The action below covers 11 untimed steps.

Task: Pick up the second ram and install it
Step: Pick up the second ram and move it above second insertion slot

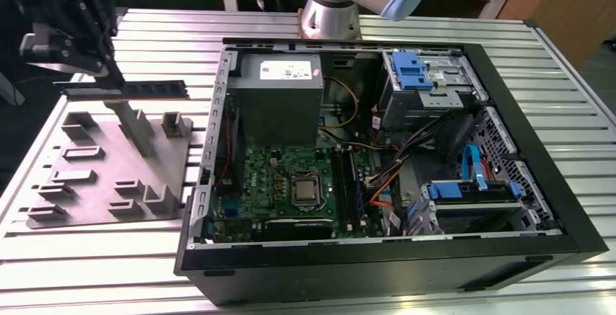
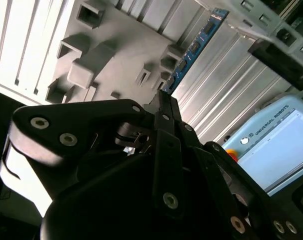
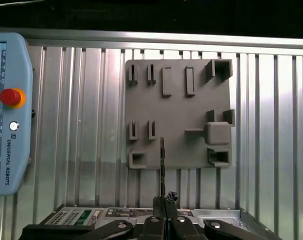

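The gripper (image 1: 104,77) gripped the second ram (image 1: 154,89) near its middle, its long axis level and pointing toward the computer case (image 1: 385,257) on the exterior view's right.

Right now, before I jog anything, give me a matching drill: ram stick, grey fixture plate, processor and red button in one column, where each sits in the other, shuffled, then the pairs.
Column one
1. ram stick
2. grey fixture plate
3. processor
4. red button

Column two
A. on the green board inside the open case
B. on the pendant lying on the ribbed table
C. clamped in the hand, over the plate
D. flat on the ribbed table, at the exterior view's left of the case

Pairs: 1-C, 2-D, 3-A, 4-B.
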Available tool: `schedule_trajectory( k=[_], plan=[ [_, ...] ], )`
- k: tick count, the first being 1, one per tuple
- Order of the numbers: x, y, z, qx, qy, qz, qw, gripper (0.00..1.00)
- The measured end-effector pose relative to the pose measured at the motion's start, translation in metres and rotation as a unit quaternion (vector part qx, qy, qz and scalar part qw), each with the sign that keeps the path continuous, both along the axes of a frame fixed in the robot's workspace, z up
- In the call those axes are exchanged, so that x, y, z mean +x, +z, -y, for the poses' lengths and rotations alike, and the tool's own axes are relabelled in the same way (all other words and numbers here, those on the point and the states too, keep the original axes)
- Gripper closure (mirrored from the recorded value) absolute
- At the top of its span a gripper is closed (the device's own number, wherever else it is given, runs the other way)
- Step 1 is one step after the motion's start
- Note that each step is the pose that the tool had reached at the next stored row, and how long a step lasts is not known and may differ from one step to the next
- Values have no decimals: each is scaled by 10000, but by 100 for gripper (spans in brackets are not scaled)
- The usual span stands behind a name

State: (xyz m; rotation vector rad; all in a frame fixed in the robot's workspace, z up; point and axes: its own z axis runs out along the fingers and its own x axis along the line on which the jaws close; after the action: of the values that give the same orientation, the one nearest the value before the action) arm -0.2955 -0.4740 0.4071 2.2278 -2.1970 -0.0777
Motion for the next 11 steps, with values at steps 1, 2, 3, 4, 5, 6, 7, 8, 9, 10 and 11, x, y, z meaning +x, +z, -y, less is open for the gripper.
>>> schedule_trajectory(
  k=[1, 2, 3, 4, 5, 6, 7, 8, 9, 10, 11],
  plan=[
    [36, 1, 0, 0, 0, 0, 10000, 89],
    [76, 1, 0, -1, 1, -1, 10000, 89],
    [118, 1, 0, 0, 1, -1, 10000, 89],
    [157, 0, 0, 1, 0, 0, 10000, 89],
    [193, 0, 0, 1, 0, 0, 10000, 89],
    [233, 0, 0, 1, 0, 0, 10000, 89],
    [271, 1, 0, 1, 0, -1, 10000, 89],
    [310, 1, 0, 2, 1, -1, 10000, 89],
    [349, 1, 0, 2, 0, -1, 10000, 89],
    [385, 0, 0, 3, 0, 0, 10000, 89],
    [418, 0, 0, 3, 0, 0, 10000, 89]
  ],
)
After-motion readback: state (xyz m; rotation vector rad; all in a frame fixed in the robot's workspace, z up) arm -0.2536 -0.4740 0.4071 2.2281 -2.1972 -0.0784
